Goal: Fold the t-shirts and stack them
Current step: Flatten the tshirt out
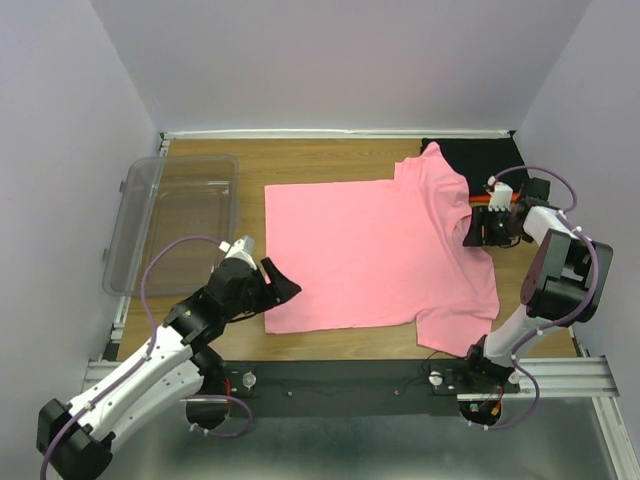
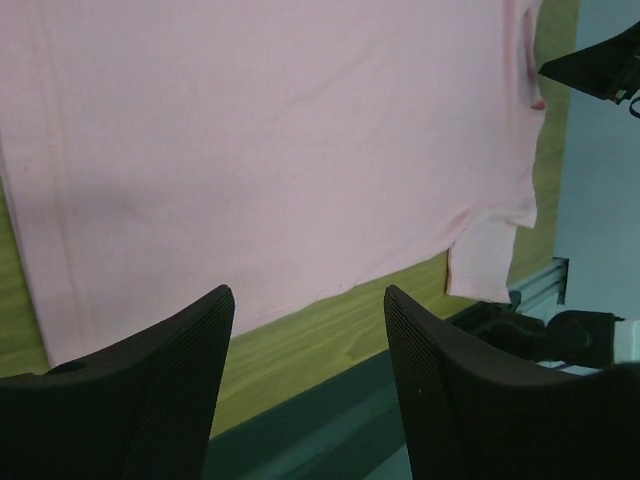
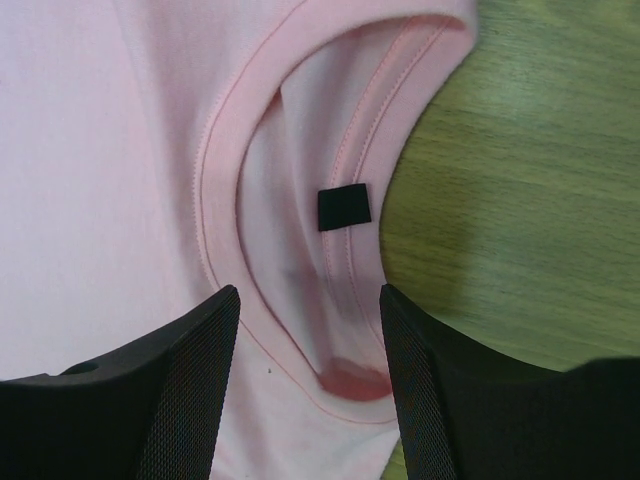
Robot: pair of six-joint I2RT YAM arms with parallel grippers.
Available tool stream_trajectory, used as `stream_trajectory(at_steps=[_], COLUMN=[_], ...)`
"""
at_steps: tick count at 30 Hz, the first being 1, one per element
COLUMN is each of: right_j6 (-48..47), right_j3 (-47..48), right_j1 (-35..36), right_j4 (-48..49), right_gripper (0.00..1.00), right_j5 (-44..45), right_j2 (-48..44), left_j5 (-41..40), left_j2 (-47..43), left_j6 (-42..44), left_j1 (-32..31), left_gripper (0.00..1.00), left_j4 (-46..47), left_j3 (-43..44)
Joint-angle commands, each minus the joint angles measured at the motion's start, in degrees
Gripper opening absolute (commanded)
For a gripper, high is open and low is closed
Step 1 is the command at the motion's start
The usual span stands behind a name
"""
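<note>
A bright pink t-shirt (image 1: 380,250) lies spread flat on the wooden table, its collar to the right. A black t-shirt (image 1: 470,155) lies at the back right, partly under the pink one's sleeve. My left gripper (image 1: 283,282) hovers open at the pink shirt's near left corner and holds nothing. The left wrist view shows the shirt's hem (image 2: 270,150) just past that gripper (image 2: 310,330). My right gripper (image 1: 478,236) stands open over the collar. In the right wrist view the neck opening with its black label (image 3: 344,208) lies between the open jaws of this gripper (image 3: 310,340).
A clear plastic tub (image 1: 170,220) stands at the left of the table. Walls close in the back and both sides. A metal rail (image 1: 350,380) with the arm bases runs along the near edge.
</note>
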Motion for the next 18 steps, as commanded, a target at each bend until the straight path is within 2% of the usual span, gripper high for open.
stream_trajectory(at_steps=[1,4,7,10,14,18], right_j6=[-1.07,-1.69,-2.04,-2.30,-2.13,-1.95], right_j3=[-0.79,-1.05,-1.40,-1.67,-1.32,-0.96], right_j1=[-0.47,-0.82,-1.08,-1.17,-1.17,-1.17], right_j4=[0.64,0.64,0.56,0.73,0.64,0.64], right_gripper=[0.66,0.66,0.65,0.65,0.65,0.65], right_j5=[3.00,3.63,3.10,2.93,1.96,1.43], right_j2=[0.71,1.50,1.94,1.94,2.46,2.90], left_j5=[-0.58,-6.99,-16.13,-22.81,-27.65,-24.17], left_j2=[9.46,27.70,36.70,37.44,36.38,41.99], left_j6=[10.01,15.99,14.43,10.92,9.50,8.88], left_j1=[-0.04,0.05,0.31,0.49,0.57,2.59], left_gripper=[0.70,0.71,0.72,0.73,0.73,0.73], left_j4=[10.36,7.84,2.48,0.96,0.35,0.17], left_j3=[1.12,7.35,11.84,12.38,12.47,12.47])
